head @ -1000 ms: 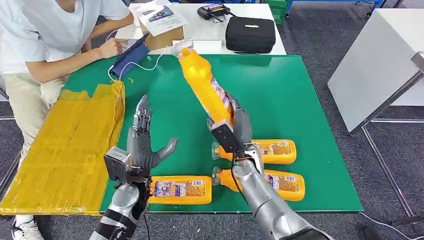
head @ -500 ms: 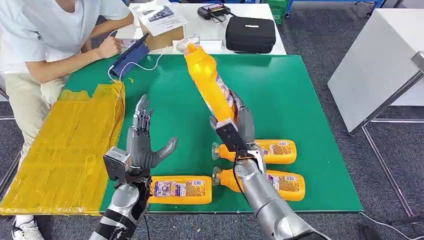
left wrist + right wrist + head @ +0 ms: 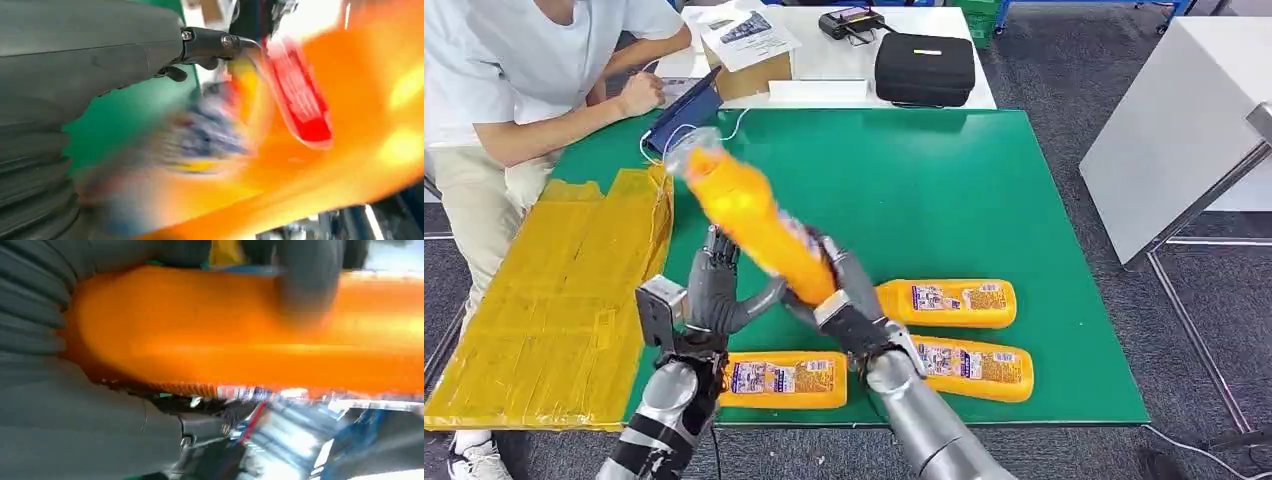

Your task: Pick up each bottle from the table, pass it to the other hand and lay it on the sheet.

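My right hand (image 3: 842, 308) grips the lower end of an orange bottle (image 3: 749, 215) that leans up and to the left, blurred with motion, its clear cap toward the person. In the right wrist view the orange bottle (image 3: 240, 335) lies across my fingers. My left hand (image 3: 714, 295) is open with fingers spread, right beside the bottle's lower body; whether it touches is unclear. The left wrist view has the blurred orange bottle (image 3: 360, 125) close to the hand. Three more orange bottles lie on the green table (image 3: 984, 170): one near the front (image 3: 784, 379), two on the right (image 3: 949, 303) (image 3: 969, 367).
The yellow sheet (image 3: 554, 300) lies over the table's left end. A person (image 3: 514, 70) sits at the far left with a tablet (image 3: 686, 112). A black case (image 3: 924, 68) and a cardboard box (image 3: 749, 75) stand on the white table behind.
My right hand has swung the held bottle left and down, from near upright over the table's middle to leaning beside my left hand. The left hand has barely moved.
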Robot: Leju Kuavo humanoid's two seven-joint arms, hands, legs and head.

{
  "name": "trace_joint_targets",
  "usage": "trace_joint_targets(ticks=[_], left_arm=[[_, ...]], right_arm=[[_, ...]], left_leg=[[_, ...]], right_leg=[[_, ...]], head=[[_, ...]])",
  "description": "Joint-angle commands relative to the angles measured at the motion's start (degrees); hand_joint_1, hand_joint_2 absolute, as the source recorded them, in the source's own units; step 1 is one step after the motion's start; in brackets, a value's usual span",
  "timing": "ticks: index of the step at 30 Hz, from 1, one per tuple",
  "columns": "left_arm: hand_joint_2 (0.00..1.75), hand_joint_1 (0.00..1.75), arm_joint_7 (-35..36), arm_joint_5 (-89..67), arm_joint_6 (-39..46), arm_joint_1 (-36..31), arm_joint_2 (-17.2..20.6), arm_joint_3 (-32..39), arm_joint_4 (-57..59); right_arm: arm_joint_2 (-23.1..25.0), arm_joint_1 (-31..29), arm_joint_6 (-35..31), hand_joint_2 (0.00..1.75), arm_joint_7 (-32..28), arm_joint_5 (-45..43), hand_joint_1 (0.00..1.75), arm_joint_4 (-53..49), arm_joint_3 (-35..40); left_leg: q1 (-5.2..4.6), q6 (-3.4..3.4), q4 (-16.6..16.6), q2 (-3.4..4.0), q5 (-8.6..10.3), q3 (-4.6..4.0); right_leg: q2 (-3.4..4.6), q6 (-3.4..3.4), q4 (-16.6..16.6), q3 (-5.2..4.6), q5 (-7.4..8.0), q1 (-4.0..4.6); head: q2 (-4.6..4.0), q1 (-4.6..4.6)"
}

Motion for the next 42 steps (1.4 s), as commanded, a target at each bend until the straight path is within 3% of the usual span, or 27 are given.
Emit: trace_joint_targets(ticks=[1,20,21,22,26,28,29,42], left_arm=[[1.75,0.00,2.74,4.17,-3.23,-9.29,1.06,0.24,11.61],[1.75,0.00,3.96,9.44,-6.20,-10.78,1.74,0.60,11.45],[1.75,0.12,3.86,9.75,-6.10,-10.83,1.94,0.61,10.65],[1.75,1.75,3.46,10.09,-5.42,-10.80,1.85,0.95,9.45],[1.75,1.75,3.46,11.08,-2.48,-9.39,2.15,1.31,4.03],[1.75,1.62,3.35,11.39,-1.88,-9.03,2.23,1.42,3.10],[1.75,1.75,3.00,11.27,-1.30,-8.73,2.40,1.41,2.45],[1.75,1.75,0.54,11.12,3.19,-7.75,2.45,2.38,-0.66]], right_arm=[[-1.63,0.87,-2.94,1.75,-0.29,-0.38,1.75,-2.20,13.23],[-1.82,-0.22,-5.06,1.75,0.10,-0.10,1.75,0.85,15.37],[-1.75,-0.31,-5.20,1.75,0.05,-0.24,1.75,1.27,15.49],[-1.73,-0.40,-5.85,1.75,-0.01,-0.03,1.75,1.89,15.61],[-1.61,-0.72,-6.35,1.75,-0.30,-0.74,1.75,3.66,15.65],[-1.66,-0.79,-6.37,1.75,-0.18,-0.87,1.75,3.99,15.53],[-1.68,-0.82,-6.35,1.75,-0.13,-0.95,1.75,4.26,15.41],[-1.39,-1.18,-6.69,1.75,0.01,-1.07,1.75,5.82,15.05]], left_leg=[[0.06,-0.07,0.02,-0.24,-0.05,0.17],[0.02,-0.04,0.01,-0.04,-0.05,0.12],[0.06,-0.08,0.06,-0.04,-0.12,0.22],[0.10,-0.10,0.09,-0.05,-0.17,0.30],[0.12,-0.12,0.13,-0.03,-0.22,0.30],[0.11,-0.11,0.08,-0.05,-0.17,0.25],[0.07,-0.07,0.01,-0.05,-0.08,0.15],[0.07,-0.06,0.01,-0.11,-0.06,0.16]], right_leg=[[-0.07,-0.08,-0.01,0.28,-0.12,0.03],[0.07,-0.02,-0.03,0.18,0.00,0.01],[0.13,-0.05,-0.01,0.31,-0.06,0.04],[0.17,-0.08,-0.01,0.41,-0.10,0.07],[0.21,-0.10,0.02,0.42,-0.14,0.09],[0.15,-0.09,-0.02,0.38,-0.10,0.08],[0.08,-0.04,-0.06,0.26,-0.02,0.06],[0.02,-0.04,-0.07,0.25,-0.03,0.05]], head=[[0.00,-0.02],[0.00,0.02],[0.00,0.02],[0.00,0.02],[0.00,0.02],[0.00,0.00],[0.00,0.02],[0.00,0.02]])
